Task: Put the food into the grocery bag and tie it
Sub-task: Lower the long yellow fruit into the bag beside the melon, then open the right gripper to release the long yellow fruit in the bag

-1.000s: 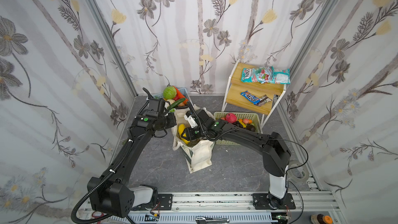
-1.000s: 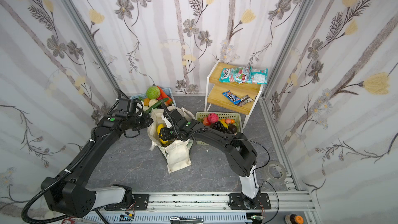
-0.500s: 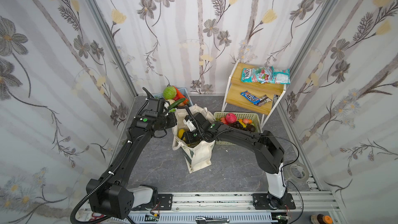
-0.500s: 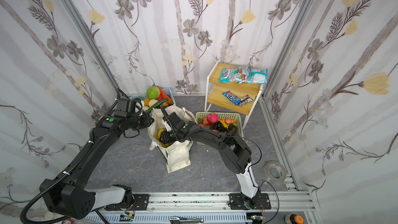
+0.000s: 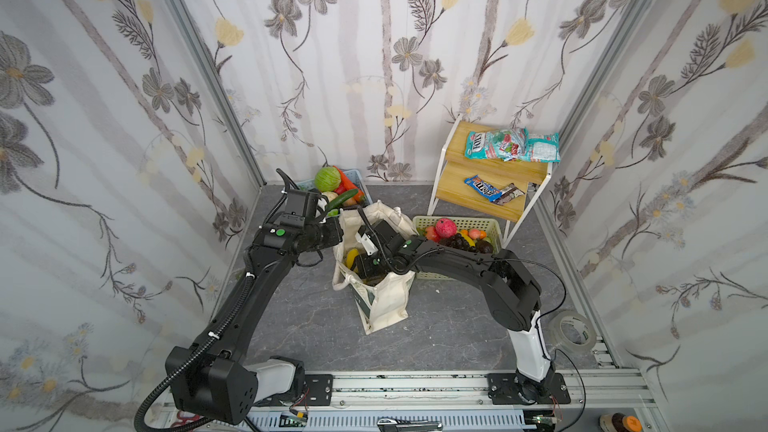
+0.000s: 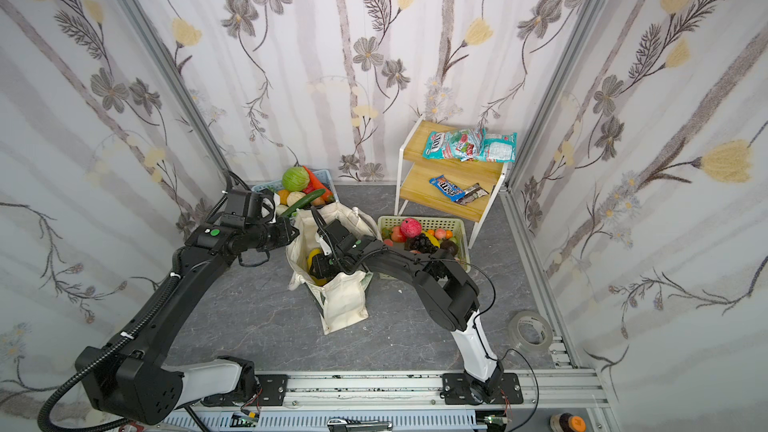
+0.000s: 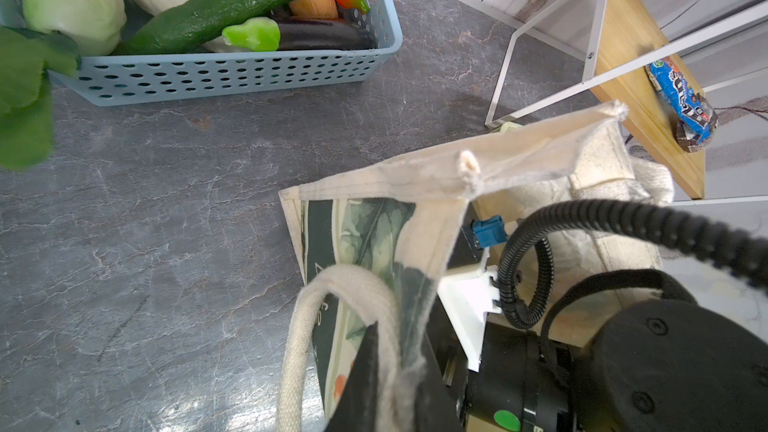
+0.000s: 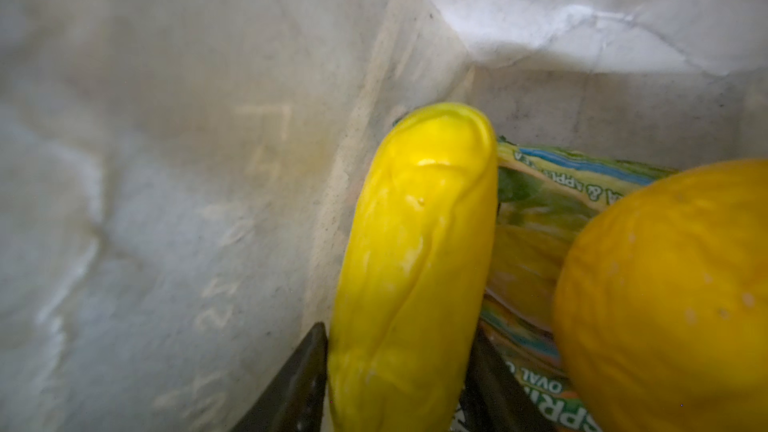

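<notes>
The cream grocery bag (image 5: 386,301) (image 6: 345,301) stands open mid-floor in both top views. My left gripper (image 5: 337,232) (image 7: 399,338) is shut on its left rim, by a loop handle (image 7: 299,326), and holds the mouth open. My right gripper (image 5: 362,265) (image 8: 399,330) reaches down inside the bag, its jaws part open on both sides of the yellow oblong fruit (image 8: 419,222) (image 6: 312,255). Beside the fruit inside lie the round orange (image 8: 665,284) and the green-and-yellow snack packet (image 8: 536,209). No pale vegetable shows inside the bag.
A blue basket (image 7: 232,72) of vegetables stands behind the bag. A pale green basket (image 5: 486,224) of fruit sits to its right. The wooden shelf (image 5: 478,201) carries teal sweet packets (image 5: 511,145) and a blue chocolate packet (image 5: 484,189). A tape roll (image 5: 573,332) lies at the right.
My right gripper has gone lower into the bag with the yellow fruit between its jaws. The left arm has kept still on the rim.
</notes>
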Motion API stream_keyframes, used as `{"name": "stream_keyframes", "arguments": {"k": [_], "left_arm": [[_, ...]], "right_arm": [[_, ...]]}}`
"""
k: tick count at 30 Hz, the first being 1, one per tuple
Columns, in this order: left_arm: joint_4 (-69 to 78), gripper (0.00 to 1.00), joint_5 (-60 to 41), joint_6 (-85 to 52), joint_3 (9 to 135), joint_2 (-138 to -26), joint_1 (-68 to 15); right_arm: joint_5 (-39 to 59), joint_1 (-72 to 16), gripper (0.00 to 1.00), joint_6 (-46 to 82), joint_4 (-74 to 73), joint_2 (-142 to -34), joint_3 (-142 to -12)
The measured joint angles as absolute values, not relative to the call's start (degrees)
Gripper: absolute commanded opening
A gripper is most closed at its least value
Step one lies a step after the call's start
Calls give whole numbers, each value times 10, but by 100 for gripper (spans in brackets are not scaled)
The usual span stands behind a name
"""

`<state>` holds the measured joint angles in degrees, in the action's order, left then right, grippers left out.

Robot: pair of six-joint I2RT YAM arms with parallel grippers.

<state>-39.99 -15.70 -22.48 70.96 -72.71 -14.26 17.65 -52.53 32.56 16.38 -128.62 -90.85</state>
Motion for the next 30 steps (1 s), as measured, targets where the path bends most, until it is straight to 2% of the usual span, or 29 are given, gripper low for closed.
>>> {"name": "stream_keyframes", "arguments": {"k": [13, 20, 30], "left_arm": [[-397, 0, -154, -227, 707, -727, -143], [-401, 0, -150, -227, 706, -714, -143], [-401, 0, -135, -227, 704, -714, -140]], "right_arm": [[176, -522, 69, 347, 150, -1304, -908], [181, -519, 73, 345, 150, -1298, -908], [181, -514, 75, 338, 147, -1223, -895]]}}
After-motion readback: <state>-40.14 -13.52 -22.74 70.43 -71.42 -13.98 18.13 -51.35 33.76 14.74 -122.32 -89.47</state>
